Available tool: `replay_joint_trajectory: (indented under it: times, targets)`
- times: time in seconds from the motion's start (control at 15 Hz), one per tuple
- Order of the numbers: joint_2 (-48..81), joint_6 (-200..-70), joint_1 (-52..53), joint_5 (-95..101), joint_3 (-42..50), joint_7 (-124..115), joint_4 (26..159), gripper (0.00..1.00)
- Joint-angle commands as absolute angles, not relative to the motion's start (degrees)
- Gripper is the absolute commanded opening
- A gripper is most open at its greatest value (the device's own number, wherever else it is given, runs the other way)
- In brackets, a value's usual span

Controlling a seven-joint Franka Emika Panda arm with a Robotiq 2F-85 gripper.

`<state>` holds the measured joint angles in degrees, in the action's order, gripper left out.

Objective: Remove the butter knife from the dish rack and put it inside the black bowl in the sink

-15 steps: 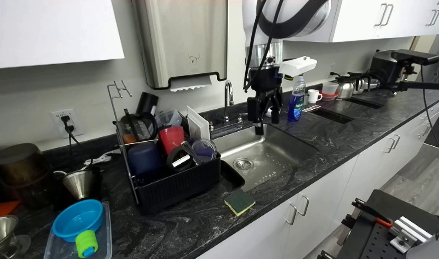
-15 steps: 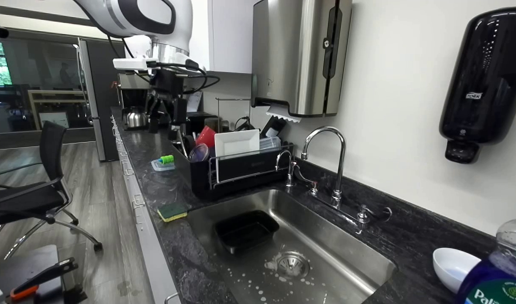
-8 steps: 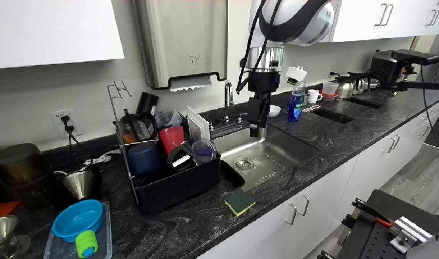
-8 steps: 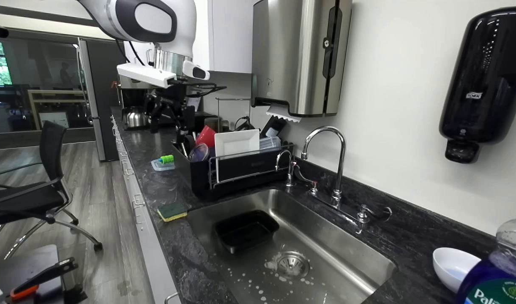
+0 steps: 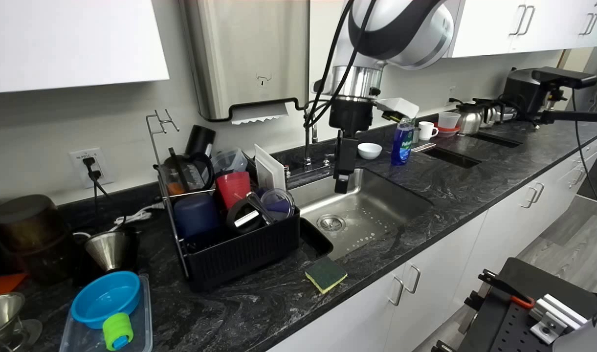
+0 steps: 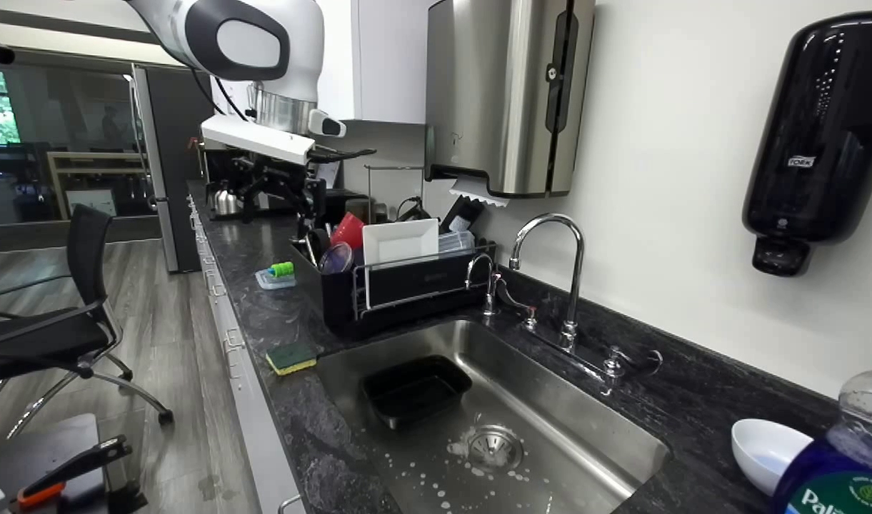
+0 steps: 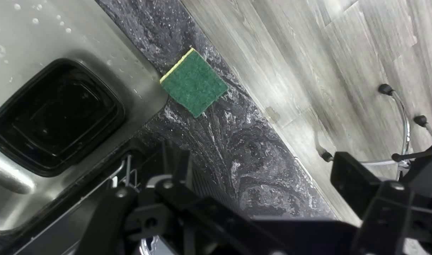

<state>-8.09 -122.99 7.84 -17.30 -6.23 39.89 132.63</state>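
Note:
The black bowl, a rectangular black tub, lies in the sink in both exterior views (image 5: 316, 238) (image 6: 416, 389) and in the wrist view (image 7: 56, 117). The black dish rack (image 5: 244, 259) (image 6: 336, 300) stands on the counter beside the sink, packed with dishes. Metal utensil handles (image 5: 260, 208) stick out of it near the front. I cannot tell which, if any, is the butter knife. My gripper (image 5: 342, 183) (image 6: 277, 213) hangs above the rack and sink area. In the wrist view (image 7: 265, 170) its fingers are wide apart with nothing between them.
A green and yellow sponge (image 5: 326, 274) (image 7: 195, 84) lies by the sink's front edge. A red cup (image 5: 233, 188) and a white square plate (image 6: 400, 243) stand in the rack. The faucet (image 6: 575, 278) rises behind the sink. Dish soap (image 5: 402, 142) stands beyond it.
My gripper has turned about the wrist, so an exterior view now shows its fingers edge-on. It has shifted slightly toward the rack and a little lower. The dishes have not moved.

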Motion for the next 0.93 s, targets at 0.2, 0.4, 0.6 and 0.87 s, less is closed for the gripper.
replay_joint_trajectory:
  times: [0.2, 0.4, 0.6, 0.87]
  targets:
    - [-8.0, -123.2, 8.5, -17.9, -5.6, 40.7, 132.6, 1.0]
    - [-8.0, -123.2, 8.5, -17.9, -5.6, 40.7, 132.6, 1.0]
    - [-6.9, -125.4, 8.8, -19.6, -5.4, 43.2, 132.7, 1.0]
    - [-4.0, -130.4, 9.7, -21.0, -6.0, 47.8, 132.0, 1.0]
